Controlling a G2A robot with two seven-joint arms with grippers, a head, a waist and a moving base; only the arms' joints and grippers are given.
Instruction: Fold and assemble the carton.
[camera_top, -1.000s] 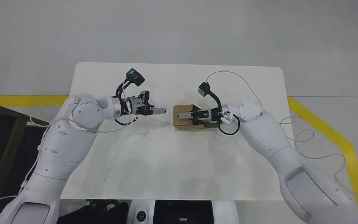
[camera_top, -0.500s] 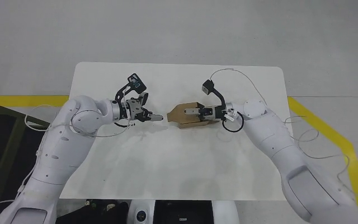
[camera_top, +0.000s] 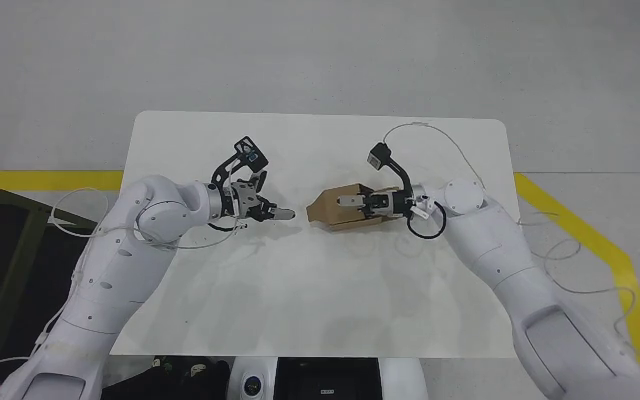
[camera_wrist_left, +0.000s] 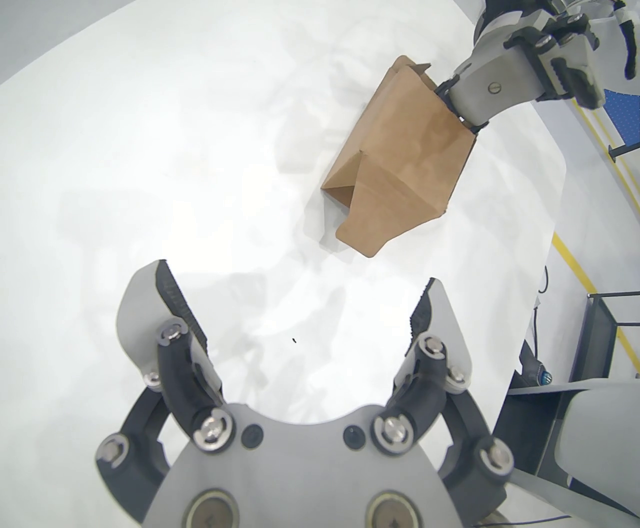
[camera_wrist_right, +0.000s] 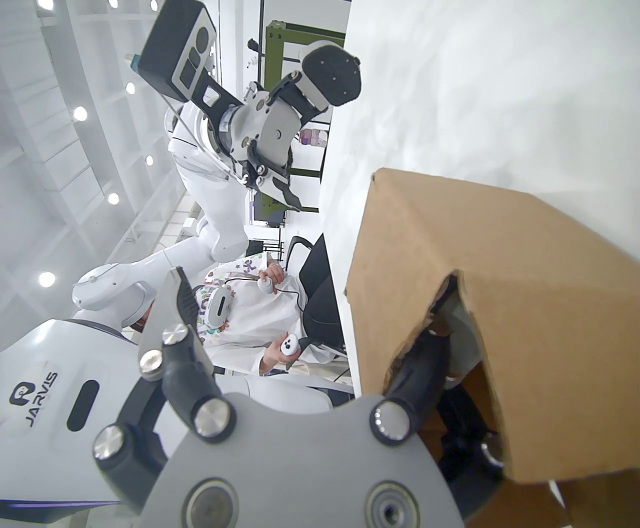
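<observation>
The brown carton (camera_top: 338, 207) lies on its side mid-table, its folded flap end pointed toward my left gripper (camera_top: 283, 213). In the left wrist view the carton (camera_wrist_left: 400, 165) sits beyond my left gripper (camera_wrist_left: 297, 287), which hovers open and empty a short way off. My right gripper (camera_top: 358, 201) is at the carton's opposite, open end. In the right wrist view its jaws stand wide: one finger (camera_wrist_right: 425, 360) is inside the carton (camera_wrist_right: 500, 280), the other finger (camera_wrist_right: 175, 300) is outside in free air. The right gripper (camera_wrist_left: 525, 75) meets the carton's far edge.
The white table (camera_top: 300, 300) has bare surface in front of and behind the carton. A loose cable (camera_top: 440, 140) arcs over the right arm. A yellow floor line (camera_top: 560, 215) and a dark rack (camera_top: 15, 230) lie beyond the table's sides.
The carton's left end has gone from square to a pointed flap shape and the carton has tilted. The right gripper shifted slightly right. The left gripper dropped toward the table's front.
</observation>
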